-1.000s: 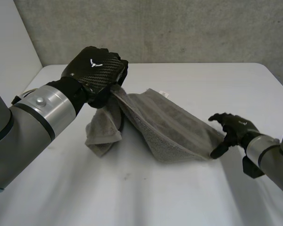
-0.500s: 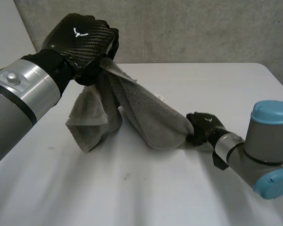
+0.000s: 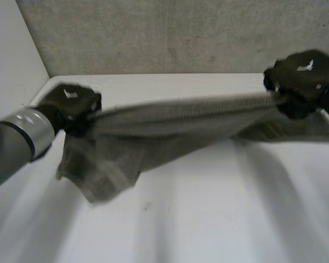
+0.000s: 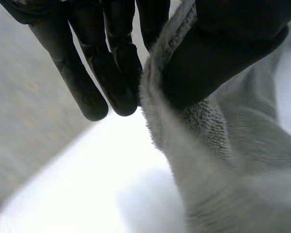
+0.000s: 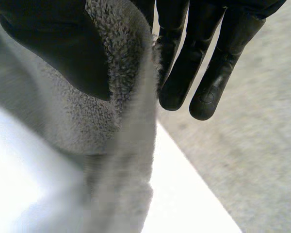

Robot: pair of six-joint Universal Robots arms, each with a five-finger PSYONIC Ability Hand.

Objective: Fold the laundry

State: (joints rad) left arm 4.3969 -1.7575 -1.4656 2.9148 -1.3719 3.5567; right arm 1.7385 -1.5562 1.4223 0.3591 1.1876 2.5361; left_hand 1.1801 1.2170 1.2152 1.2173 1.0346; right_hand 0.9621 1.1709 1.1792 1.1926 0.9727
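Note:
A grey towel (image 3: 175, 123) hangs stretched in the air above the white table (image 3: 208, 208), its top edge taut between both hands. My left hand (image 3: 71, 104) pinches one end of that edge between thumb and fingers. In the left wrist view the thumb (image 4: 218, 53) presses the towel (image 4: 218, 145) against the fingers (image 4: 116, 73). My right hand (image 3: 301, 79) holds the other end, raised at the far right. In the right wrist view its thumb (image 5: 63, 48) clamps the fleecy edge (image 5: 116, 97) against the fingers (image 5: 184, 63). The towel's lower part droops toward the table under my left hand.
A grey wall (image 3: 181, 33) runs along the table's far edge. The table's far edge shows past my right hand, with the grey wall beyond it.
My right hand closed on the towel's end and lifted it up and to the right. My left hand swung down and left, pulling the towel's top edge taut off the table.

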